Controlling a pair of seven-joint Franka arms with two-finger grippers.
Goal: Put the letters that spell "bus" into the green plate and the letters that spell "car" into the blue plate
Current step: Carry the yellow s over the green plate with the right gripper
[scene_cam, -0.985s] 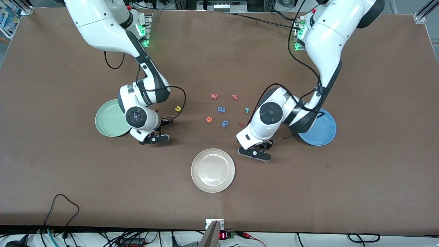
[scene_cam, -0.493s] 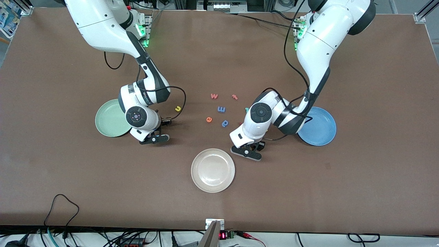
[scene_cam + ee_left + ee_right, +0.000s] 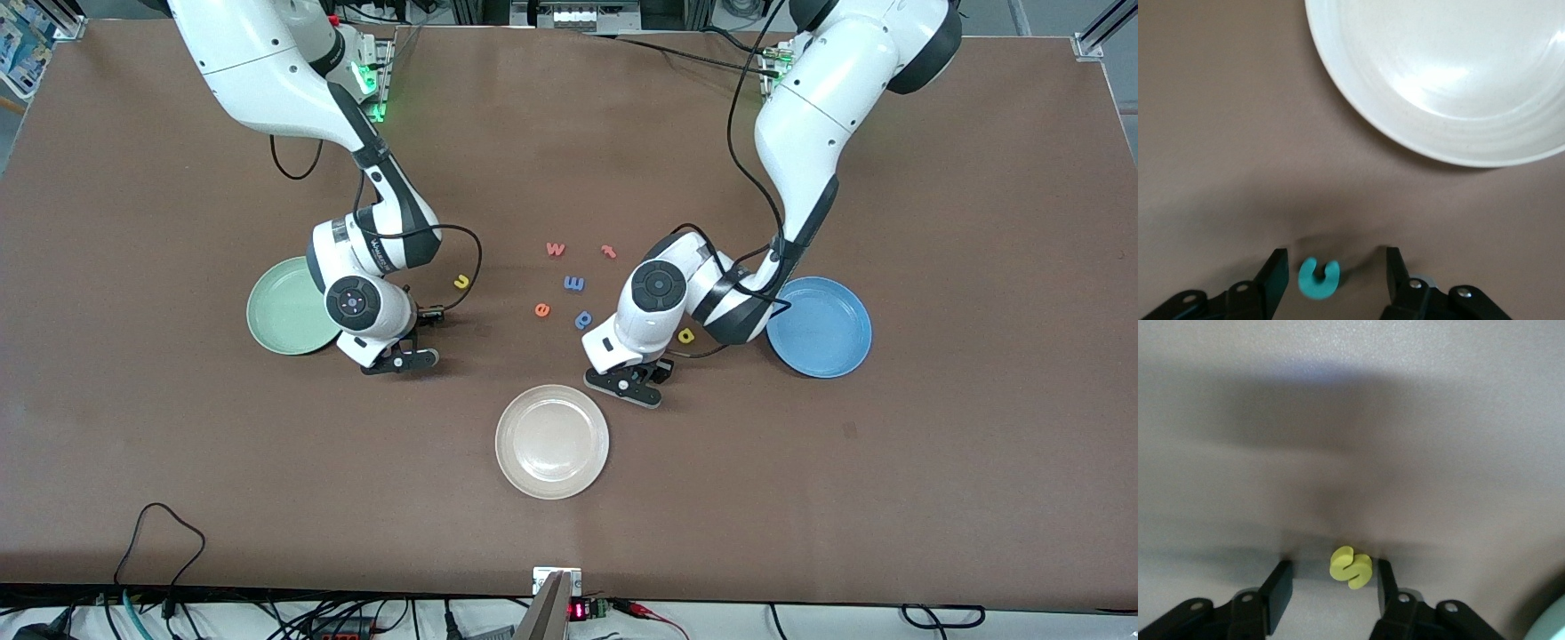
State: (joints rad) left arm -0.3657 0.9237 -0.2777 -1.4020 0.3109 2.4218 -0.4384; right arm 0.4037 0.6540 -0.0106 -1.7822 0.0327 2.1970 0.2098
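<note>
Left claw (image 3: 1331,280) is low at frame centre beside the cream plate (image 3: 1358,100), part open, straddling the teal c (image 3: 1318,277); no touch seen. Right claw (image 3: 1331,587) is beside the green plate (image 3: 280,311), part open around the yellow s (image 3: 1350,567), not gripped. The u (image 3: 460,282) and a (image 3: 685,336) lie loose on the tabletop (image 3: 933,444). Blue plate (image 3: 831,342) sits at mid-right. Nothing blocks either closure.

Teal "c" (image 3: 1319,278), yellow "s" (image 3: 1350,567) flat on table, outside plates.
</note>
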